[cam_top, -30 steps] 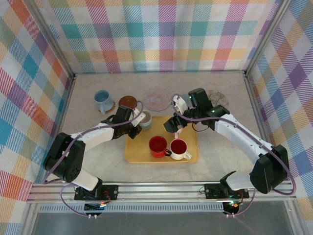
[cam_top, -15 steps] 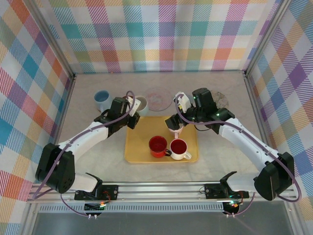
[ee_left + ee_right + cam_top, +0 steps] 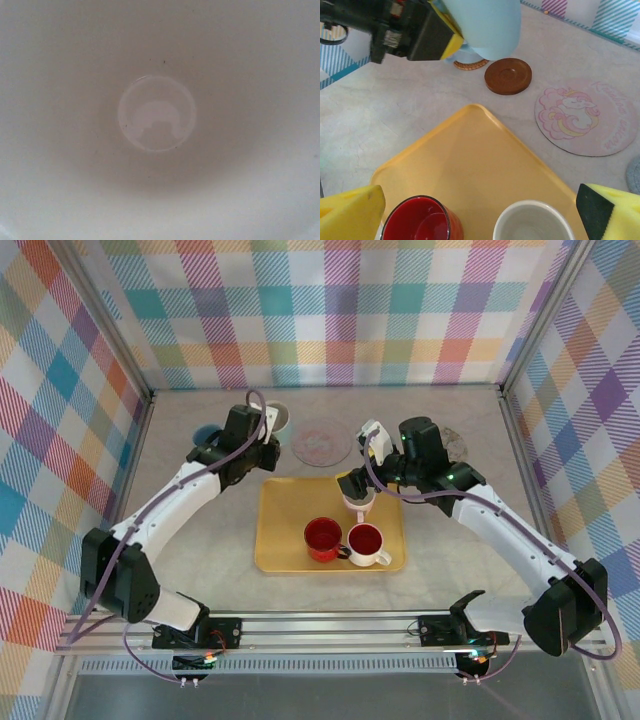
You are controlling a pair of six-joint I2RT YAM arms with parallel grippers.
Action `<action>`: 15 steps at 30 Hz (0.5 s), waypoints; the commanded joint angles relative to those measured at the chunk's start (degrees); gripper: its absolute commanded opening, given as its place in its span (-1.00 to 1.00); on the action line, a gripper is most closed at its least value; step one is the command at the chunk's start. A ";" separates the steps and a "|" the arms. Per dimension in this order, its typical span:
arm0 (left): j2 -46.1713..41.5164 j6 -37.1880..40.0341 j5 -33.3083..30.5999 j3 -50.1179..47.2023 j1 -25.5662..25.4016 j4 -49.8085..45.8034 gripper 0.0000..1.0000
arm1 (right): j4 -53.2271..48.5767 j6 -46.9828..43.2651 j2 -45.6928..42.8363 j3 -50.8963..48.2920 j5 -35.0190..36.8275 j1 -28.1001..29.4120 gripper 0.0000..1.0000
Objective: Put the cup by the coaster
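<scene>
Looks like a robotics lab test cell, not a lived-in room. Boxed in on three sides by plaid cloth walls [image 3: 330,310] stretched on an aluminium frame [image 3: 330,621]. Fitted with two cabled machines, a left arm [image 3: 175,502] and a right arm [image 3: 500,530], bolted to the near rail. Set out like a staged trial on a pale stone-look worktop [image 3: 440,575]: yellow tray [image 3: 285,540], red cup [image 3: 322,537], brown coaster [image 3: 508,76], pink unicorn coaster [image 3: 587,117].

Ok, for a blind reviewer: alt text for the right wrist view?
A yellow tray carries a red cup and a white cup between the foam tips of the open right pincer. Beyond lie a brown coaster and a unicorn coaster; a pale blue cup hangs above.
</scene>
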 commanded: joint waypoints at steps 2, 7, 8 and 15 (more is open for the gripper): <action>5.58 -4.66 -3.79 9.84 2.70 -9.10 -1.00 | 0.78 0.70 2.65 4.80 -3.85 -0.33 0.97; 9.26 -7.41 -0.99 11.29 4.88 -8.99 -1.00 | -0.82 1.62 6.16 8.39 -6.79 -0.37 0.98; 10.03 -8.14 -0.98 11.49 5.34 -8.75 -1.00 | -1.45 2.62 7.05 9.36 -7.35 -0.42 0.98; 15.03 -9.18 0.79 11.46 7.72 -4.52 -1.00 | -3.35 2.81 10.94 12.40 -7.89 -0.37 0.97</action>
